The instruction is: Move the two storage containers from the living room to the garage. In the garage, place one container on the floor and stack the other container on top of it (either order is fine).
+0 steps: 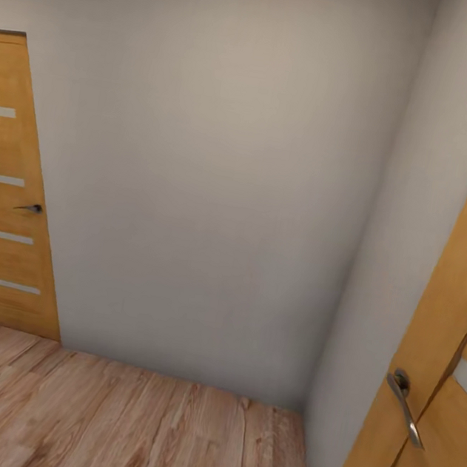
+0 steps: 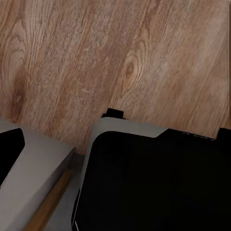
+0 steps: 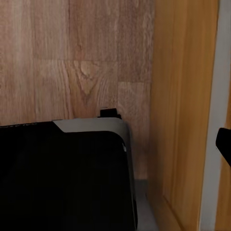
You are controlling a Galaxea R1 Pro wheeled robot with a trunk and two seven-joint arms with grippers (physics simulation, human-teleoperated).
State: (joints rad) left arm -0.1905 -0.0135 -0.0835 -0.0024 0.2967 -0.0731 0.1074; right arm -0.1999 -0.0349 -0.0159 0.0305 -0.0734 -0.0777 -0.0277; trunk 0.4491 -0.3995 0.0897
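Light wood plank floor (image 1: 109,417) runs up to a white wall (image 1: 211,185) and its corner. An orange-wood door (image 1: 8,215) stands at the left edge, another door (image 1: 435,383) close on the right, leaving open floor between. I cannot tell either gripper's opening.

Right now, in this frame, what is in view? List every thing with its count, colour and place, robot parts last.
Doors: two, orange wood with pale glass slits; far door closed at the head view's left, near door at the right edge.
Door handles: two, grey metal levers; one on the far door, one on the near door.
Walls: two, white, meeting in a corner; back wall, side wall on the right.
Plank floor: one, light wood, under the robot and up to the walls.
Robot body: black and grey housing, in the left wrist view and the right wrist view; jaws cannot be made out.
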